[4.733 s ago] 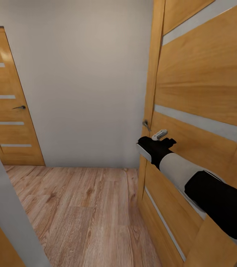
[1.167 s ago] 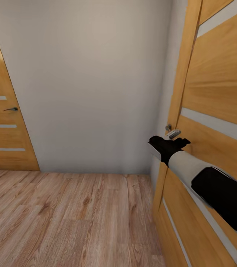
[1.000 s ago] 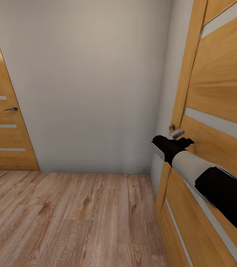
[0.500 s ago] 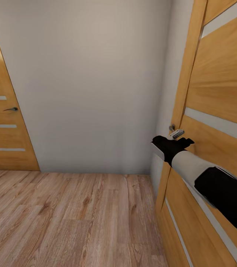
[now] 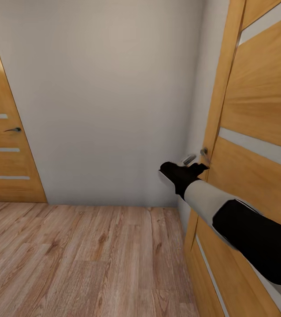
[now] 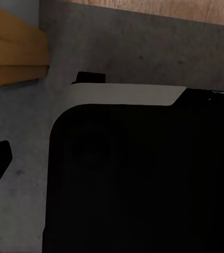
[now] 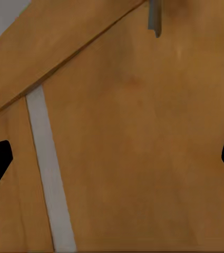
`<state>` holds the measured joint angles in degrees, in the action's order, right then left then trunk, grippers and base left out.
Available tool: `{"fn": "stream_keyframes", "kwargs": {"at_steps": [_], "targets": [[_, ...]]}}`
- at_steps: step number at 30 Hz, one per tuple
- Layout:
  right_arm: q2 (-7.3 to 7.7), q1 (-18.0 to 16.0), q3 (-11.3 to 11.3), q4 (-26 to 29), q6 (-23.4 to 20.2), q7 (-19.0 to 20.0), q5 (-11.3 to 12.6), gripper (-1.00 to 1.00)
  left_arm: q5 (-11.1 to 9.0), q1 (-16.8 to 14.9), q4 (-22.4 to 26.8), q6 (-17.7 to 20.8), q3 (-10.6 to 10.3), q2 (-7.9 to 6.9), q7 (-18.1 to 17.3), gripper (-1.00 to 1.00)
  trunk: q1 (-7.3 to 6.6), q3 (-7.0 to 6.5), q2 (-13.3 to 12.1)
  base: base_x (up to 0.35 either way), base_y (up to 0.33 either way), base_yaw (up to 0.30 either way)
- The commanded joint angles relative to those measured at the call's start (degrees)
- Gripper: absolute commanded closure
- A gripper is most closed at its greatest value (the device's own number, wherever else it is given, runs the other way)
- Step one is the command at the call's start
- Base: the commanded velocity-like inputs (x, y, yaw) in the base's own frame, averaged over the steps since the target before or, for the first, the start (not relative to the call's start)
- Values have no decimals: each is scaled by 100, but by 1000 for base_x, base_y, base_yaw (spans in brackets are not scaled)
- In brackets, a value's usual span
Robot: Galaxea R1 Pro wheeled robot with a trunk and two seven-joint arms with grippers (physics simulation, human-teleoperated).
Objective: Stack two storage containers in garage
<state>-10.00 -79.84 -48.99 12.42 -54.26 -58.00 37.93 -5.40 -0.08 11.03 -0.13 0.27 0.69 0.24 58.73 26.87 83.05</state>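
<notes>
The right arm (image 5: 228, 211) reaches forward and up, its gripper (image 5: 189, 165) just beside the handle (image 5: 203, 152) of the near wooden door (image 5: 255, 132) (fingertips spread wide, gripping nothing). Left gripper: cannot tell.

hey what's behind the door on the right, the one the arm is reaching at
Not visible. The right door covers whatever lies beyond it; beside its edge there is only grey wall. The right gripper is at the handle, fingertips apart in the wrist view, facing wood.
</notes>
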Motion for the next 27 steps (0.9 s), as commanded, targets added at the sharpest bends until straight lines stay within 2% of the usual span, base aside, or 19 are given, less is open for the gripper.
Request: {"fn": "stream_keyframes", "kwargs": {"at_steps": [1,5,9,11,14,18,19,21,27], "targets": [[0,-6,-40,8,-34,-39,59,-100,-57,-1,4,0,0,1,3,-100,0,6,3,0,0,0],[0,-4,-22,94,8,2,82,-100,-57,-1,4,3,0,1,4,-100,0,6,3,0,0,0],[0,-1,188,551,178,29,208,-100,-57,-1,4,4,2,1,3,-100,0,6,3,0,0,0],[0,1,264,774,221,36,357,-100,-57,-1,4,4,2,1,3,-100,0,6,3,0,0,0],[0,8,322,1198,257,54,735,-100,-57,-1,4,4,4,1,3,-100,0,6,3,0,0,0],[0,94,320,1867,266,226,1222,-100,-57,-1,4,5,6,1,3,-100,0,6,3,0,0,0],[0,119,315,1936,266,260,1263,-100,-57,-1,4,5,6,1,3,-100,0,6,3,0,0,0],[0,277,297,2161,277,370,1358,-100,-57,-1,4,5,7,1,3,-100,0,6,3,0,0,0],[0,841,287,2731,556,580,1418,-100,-57,-1,7,5,8,1,3,-100,0,6,3,0,0,0]]}}
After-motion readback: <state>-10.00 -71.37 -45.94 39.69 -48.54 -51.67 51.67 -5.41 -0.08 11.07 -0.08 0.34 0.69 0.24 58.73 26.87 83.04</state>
